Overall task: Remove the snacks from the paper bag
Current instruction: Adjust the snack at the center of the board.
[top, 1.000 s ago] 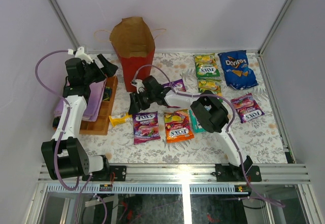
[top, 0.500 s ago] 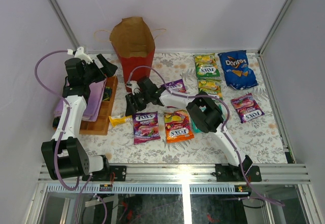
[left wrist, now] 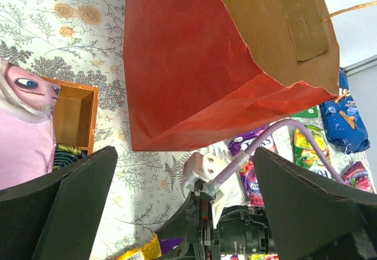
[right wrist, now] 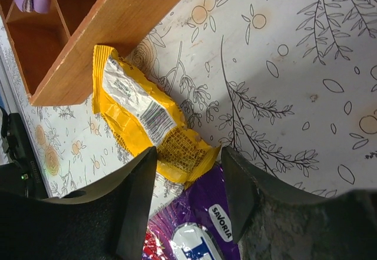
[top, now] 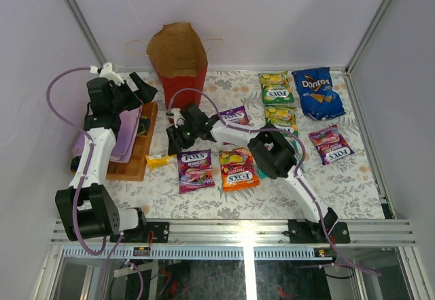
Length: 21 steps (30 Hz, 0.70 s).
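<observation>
The red paper bag (top: 178,62) stands upright and open at the back; its red side fills the left wrist view (left wrist: 194,77). Snacks lie on the table: blue Doritos (top: 317,92), green-yellow packs (top: 276,88), a pink pack (top: 330,143), an orange pack (top: 238,169), a purple pack (top: 195,169) and a small yellow packet (top: 158,159). My left gripper (top: 144,86) is open and empty (left wrist: 182,213), left of the bag above the tray. My right gripper (top: 175,139) is open and empty, low over the table, above the yellow packet's end (right wrist: 147,118) and the purple pack (right wrist: 200,224).
An orange-brown wooden tray (top: 132,158) with a pink-purple cloth (top: 122,133) lies at the left, its corner close to the yellow packet (right wrist: 88,53). Another purple pack (top: 235,114) lies by the right arm. The enclosure walls stand behind the bag and at both sides.
My right gripper has moved a little left and down, toward the yellow packet, and its elbow followed. The left arm and the packets have not moved.
</observation>
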Available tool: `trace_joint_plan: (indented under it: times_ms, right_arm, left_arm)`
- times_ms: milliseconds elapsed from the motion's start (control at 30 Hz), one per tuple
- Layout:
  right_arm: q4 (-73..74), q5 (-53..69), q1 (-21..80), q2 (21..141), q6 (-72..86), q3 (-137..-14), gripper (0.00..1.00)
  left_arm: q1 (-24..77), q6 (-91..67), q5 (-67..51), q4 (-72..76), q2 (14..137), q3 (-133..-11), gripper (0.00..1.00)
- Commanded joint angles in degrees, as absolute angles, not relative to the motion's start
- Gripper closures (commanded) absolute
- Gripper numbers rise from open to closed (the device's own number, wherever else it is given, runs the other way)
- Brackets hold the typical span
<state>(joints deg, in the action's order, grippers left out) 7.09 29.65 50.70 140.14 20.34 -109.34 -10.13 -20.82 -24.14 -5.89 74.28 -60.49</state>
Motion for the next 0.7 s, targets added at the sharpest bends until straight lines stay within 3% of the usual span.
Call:
trace_joint_plan:
  times_ms: [0,200,400,500,667]
  right_arm:
    - [8.06,30.06,51.36,142.07,20.16,-111.77,0.46]
    - [8.26,30.99,51.49,143.18,20.77,-113.18,0.56]
    - [6.91,32.2,51.55,142.74,22.48,-113.98,0.95]
    - [6.65,32.34,51.54,141.52,22.49,-114.51,1.0]
    - [7.77,31.17,51.52,135.97,17.2,-113.58,1.0]
  left_arm:
    - [-10.5,-20.48,-23.54,-3.43,73.38,-60.15,0.0]
    - [-10.48,-20.48,-23.34,-3.59,73.47,-60.2,0.0]
    - [-10.5,-20.12,-22.49,-4.0,73.34,-60.24,0.0]
    - [-10.52,-19.94,-21.68,-4.26,73.26,-60.23,0.0]
    - [-10.53,-19.68,-21.06,-4.52,73.13,-60.25,0.0]
